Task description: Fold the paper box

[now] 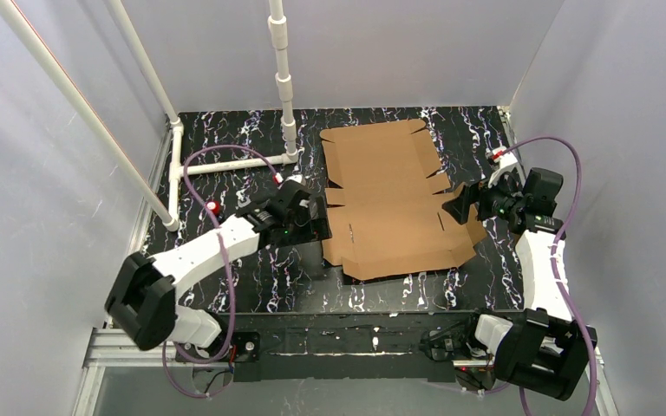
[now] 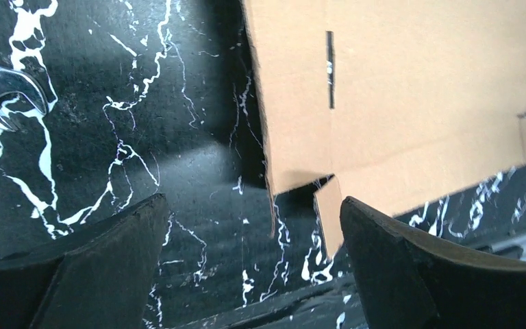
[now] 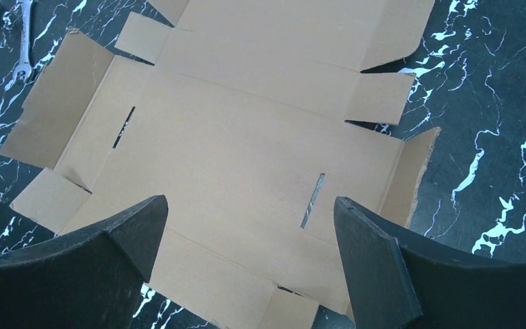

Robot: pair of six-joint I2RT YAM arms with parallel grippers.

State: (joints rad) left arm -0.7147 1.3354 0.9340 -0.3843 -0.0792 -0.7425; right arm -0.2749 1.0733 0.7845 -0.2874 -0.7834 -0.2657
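Note:
The paper box [image 1: 390, 199] is a brown cardboard sheet with flaps and slits, lying nearly flat on the black marbled table. Its left side flap [image 2: 294, 116] stands raised off the table. My left gripper [image 1: 316, 217] sits at that left edge, open, with the flap's lower corner between its fingers [image 2: 397, 260] and untouched. My right gripper [image 1: 455, 206] hovers at the sheet's right edge, open and holding nothing. In the right wrist view the whole sheet [image 3: 246, 144] spreads below the wide-apart fingers [image 3: 383, 260], with side flaps tilted up.
A white pipe frame [image 1: 225, 160] stands at the table's back left. A metal wrench [image 2: 3, 96] lies on the table left of the box; it also shows as the wrench [image 3: 24, 41] in the right wrist view. White walls enclose the table.

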